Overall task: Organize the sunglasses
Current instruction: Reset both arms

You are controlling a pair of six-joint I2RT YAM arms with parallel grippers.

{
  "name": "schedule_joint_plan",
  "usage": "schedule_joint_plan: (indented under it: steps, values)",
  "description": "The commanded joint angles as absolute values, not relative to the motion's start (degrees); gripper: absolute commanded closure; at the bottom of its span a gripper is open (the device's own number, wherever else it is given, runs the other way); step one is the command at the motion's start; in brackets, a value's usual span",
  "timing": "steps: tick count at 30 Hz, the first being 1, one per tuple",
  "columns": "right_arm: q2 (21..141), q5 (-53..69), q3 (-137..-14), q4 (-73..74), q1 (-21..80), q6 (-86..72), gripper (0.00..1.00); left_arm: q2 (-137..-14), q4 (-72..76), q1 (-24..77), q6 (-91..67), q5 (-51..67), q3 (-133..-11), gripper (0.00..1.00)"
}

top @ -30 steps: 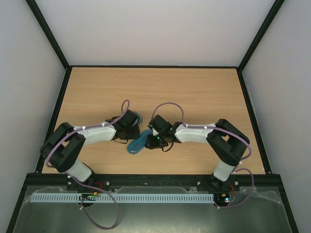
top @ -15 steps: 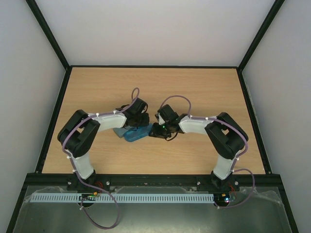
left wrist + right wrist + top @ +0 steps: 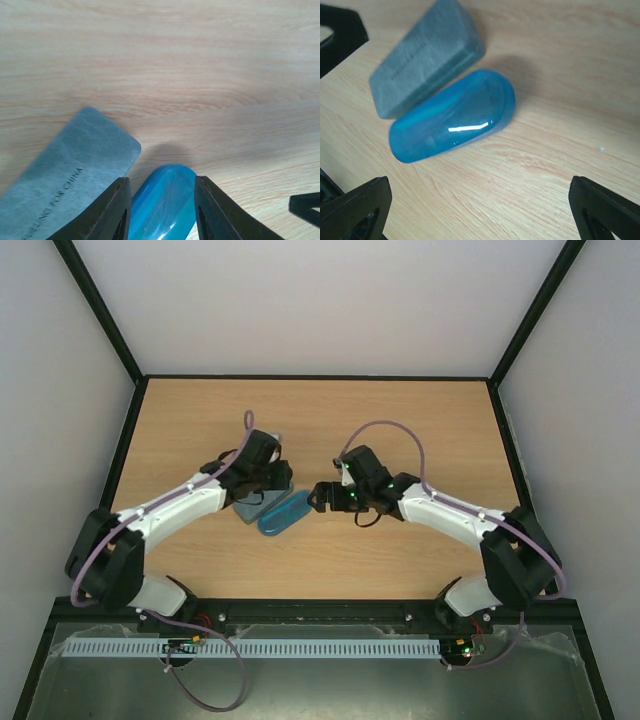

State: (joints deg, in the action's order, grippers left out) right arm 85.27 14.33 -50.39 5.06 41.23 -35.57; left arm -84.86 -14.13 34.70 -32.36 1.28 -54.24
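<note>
No sunglasses show, perhaps hidden inside the touching grey case (image 3: 425,55) and blue case (image 3: 452,117) mid-table, so an off-centre descent by the part-spread left gripper (image 3: 160,210) astride the blue case, or by the wide-spread right gripper (image 3: 480,200), could send it skidding.

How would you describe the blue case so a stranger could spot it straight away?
Look near the middle of the wooden table. Two oblong cases lie there side by side. The blue case is the glossy, rounded, bright one on the right; the grey case beside it is matte and flat-topped.
</note>
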Motion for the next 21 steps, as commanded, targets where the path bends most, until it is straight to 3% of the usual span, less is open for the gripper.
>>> schedule_joint_plan:
  steps: [1, 3, 4, 5, 11, 16, 21]
  values:
    - [83.09, 7.91, -54.00, 10.85, 40.26, -33.33, 0.01, -79.74, -17.16, 32.50, -28.65, -1.19, -54.91, 0.55]
    - [83.69, 5.87, -56.63, 12.20, 39.18, -32.28, 0.02, -78.79, -16.97, 30.87, -27.24, -1.87, -56.47, 0.38]
    - [83.49, 5.10, -57.18, 12.00, 38.22, -32.15, 0.01, -78.57, -16.79, 29.87, -26.76, -1.82, -57.23, 0.09]
    - [82.86, 4.15, -57.20, 11.28, 36.90, -32.21, 0.01, -78.40, -16.67, 28.90, -26.28, -2.00, -58.00, 0.02]
    - [77.18, -10.09, -53.98, 6.01, 28.04, -30.91, 0.01, -75.02, -8.49, 19.70, -26.18, -0.62, -54.81, 0.01]
    - [72.77, -21.34, -42.48, -10.26, 22.94, -23.95, 0.01, -76.23, -0.65, 13.16, -24.54, -5.93, -50.12, 0.01]
    - [75.34, -24.15, -36.93, -20.20, 14.74, -22.60, 0.01, -77.18, 9.98, 8.46, -20.81, -9.63, -43.11, 0.01]
